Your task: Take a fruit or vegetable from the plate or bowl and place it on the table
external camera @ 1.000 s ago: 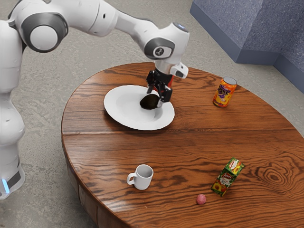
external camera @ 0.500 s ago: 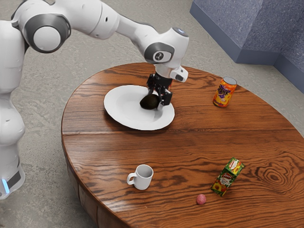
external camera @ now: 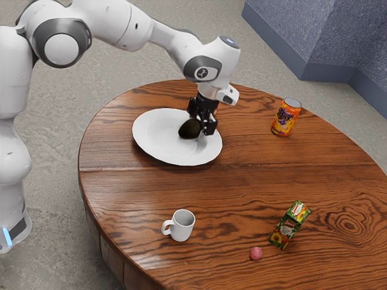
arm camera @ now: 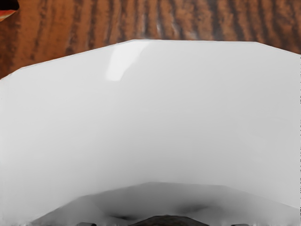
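A gray floor (external camera: 139,66) and a blue-gray wall (external camera: 302,33) frame a round, dark-grained wooden surface (external camera: 254,172), seen from the arm's side. The white robot arm (external camera: 130,27) reaches in from the exterior view's upper left, its hand bowed low over a wide white plate (external camera: 160,145). At its end the black claw (external camera: 202,118) hangs over the plate, right at the fruit; from where I stand, I cannot tell how far open it is or whether it has hold of anything. A printed carton (external camera: 289,225) is toward the exterior view's lower right, and an orange can (external camera: 285,117) stands farther back, well apart from the plate. A white mug (external camera: 182,225) stands upright near the exterior view's bottom, handle toward that view's left. The dark, egg-shaped fruit (external camera: 189,128) is in the plate, toward the rim on the exterior view's right, directly below the claw. A pink ball (external camera: 256,254) sits just beside the carton. Behind the claw peeks a sliver of something orange (external camera: 216,111), too little showing to name.
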You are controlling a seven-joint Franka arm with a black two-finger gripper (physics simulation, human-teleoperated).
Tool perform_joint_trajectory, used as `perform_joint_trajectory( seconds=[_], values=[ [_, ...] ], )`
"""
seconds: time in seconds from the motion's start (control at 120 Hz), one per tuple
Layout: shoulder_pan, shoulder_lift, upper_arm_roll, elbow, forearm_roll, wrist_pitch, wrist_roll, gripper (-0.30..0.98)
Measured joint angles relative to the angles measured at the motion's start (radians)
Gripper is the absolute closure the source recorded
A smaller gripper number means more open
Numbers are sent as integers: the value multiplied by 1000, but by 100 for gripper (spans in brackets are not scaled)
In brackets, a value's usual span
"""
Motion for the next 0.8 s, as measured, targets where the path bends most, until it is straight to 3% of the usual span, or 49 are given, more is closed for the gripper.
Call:
perform_joint_trajectory(
  seconds=[0.175,0.342,0.442,0.617,0.8],
  values=[
    [2,-39,-43,80,1,-53,-8,43],
    [-1,-32,-241,177,-1,-103,-32,41],
    [-22,41,-339,273,4,-120,-51,42],
    [-102,182,-361,466,50,-134,-78,37],
    [-109,185,-363,474,51,-146,-115,11]
  ],
)
